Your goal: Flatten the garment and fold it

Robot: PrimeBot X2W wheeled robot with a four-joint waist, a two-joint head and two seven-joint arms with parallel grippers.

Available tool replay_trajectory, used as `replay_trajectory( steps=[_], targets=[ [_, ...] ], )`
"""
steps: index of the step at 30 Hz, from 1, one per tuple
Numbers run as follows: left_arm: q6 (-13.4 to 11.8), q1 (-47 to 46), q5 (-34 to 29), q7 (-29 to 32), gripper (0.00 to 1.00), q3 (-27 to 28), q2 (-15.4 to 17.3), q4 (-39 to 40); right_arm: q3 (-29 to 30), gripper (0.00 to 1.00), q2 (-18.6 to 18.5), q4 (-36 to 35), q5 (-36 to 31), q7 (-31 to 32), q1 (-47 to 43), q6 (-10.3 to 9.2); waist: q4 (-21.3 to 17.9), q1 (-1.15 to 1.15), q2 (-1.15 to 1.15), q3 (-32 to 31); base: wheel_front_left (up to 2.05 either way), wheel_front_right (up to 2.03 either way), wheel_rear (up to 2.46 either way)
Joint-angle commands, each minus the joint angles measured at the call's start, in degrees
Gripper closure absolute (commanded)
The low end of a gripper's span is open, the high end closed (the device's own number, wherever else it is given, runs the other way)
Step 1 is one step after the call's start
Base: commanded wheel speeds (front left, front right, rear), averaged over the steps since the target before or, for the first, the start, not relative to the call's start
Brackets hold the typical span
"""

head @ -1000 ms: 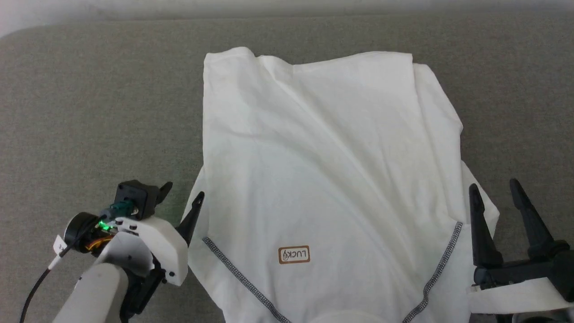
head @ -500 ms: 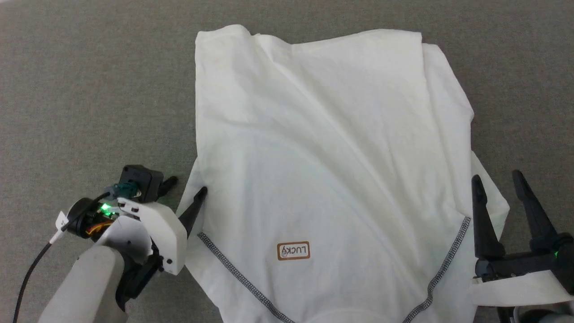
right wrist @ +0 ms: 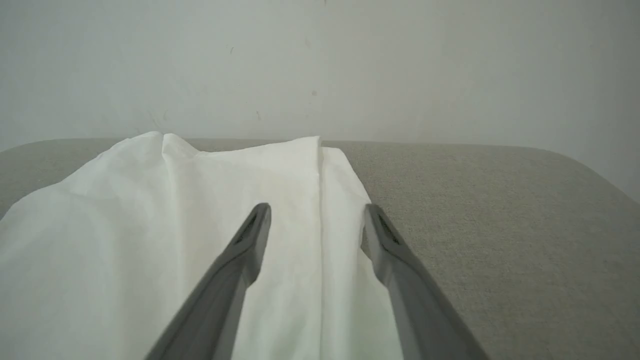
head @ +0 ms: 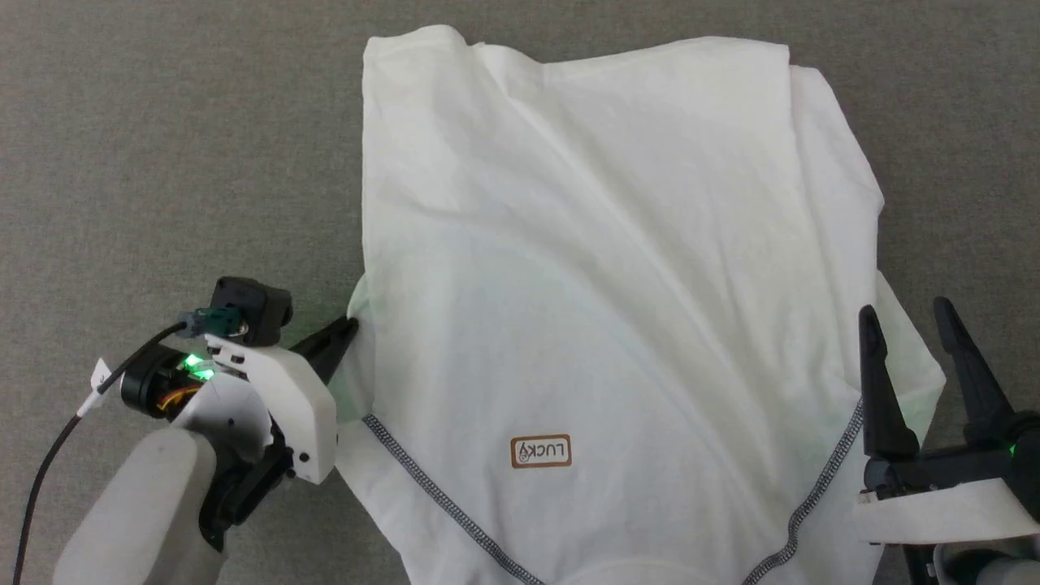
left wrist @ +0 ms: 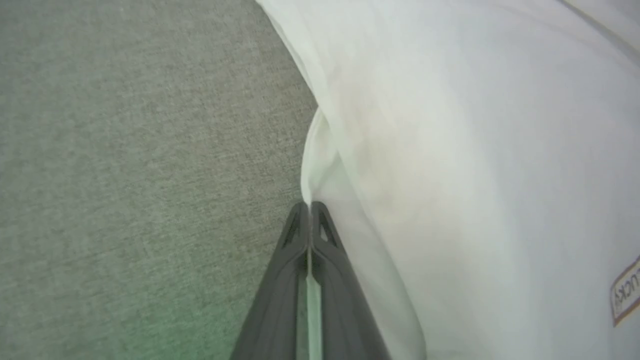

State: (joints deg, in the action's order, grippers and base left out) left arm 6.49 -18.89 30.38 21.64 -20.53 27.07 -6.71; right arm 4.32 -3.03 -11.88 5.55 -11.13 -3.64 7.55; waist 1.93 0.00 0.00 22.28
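Head view: left end effector [head: 348, 327] angled rightward, clamped on garment [head: 609, 244] edge; right end effector [head: 905, 309] spread, fingers upward.

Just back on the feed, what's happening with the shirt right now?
The robot is working on the white garment, which lies spread but wrinkled on the grey surface, not yet folded. Its left claw is shut on the garment's edge on the robot's left, near the sleeve seam. The right claw hangs open over the opposite edge, gripping nothing.
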Motion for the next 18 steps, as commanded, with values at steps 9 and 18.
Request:
replay_trajectory(
  steps=[9,18],
  targets=[
    [0.8,0.2,2.7,-3.5,1.00,-1.2,-0.2,-0.4,0.3,0.00,0.1,1.0,0.1,0.1,1.3,-0.06,0.5,0.00,0.00,-0.9,0.00,0.00,0.00],
    [-3.8,4.9,4.7,-10.3,1.00,5.6,0.7,3.9,0.5,0.00,0.1,2.4,0.8,-0.1,0.2,-0.06,1.4,0.00,0.00,-4.1,0.00,0.00,0.00]
  ],
)
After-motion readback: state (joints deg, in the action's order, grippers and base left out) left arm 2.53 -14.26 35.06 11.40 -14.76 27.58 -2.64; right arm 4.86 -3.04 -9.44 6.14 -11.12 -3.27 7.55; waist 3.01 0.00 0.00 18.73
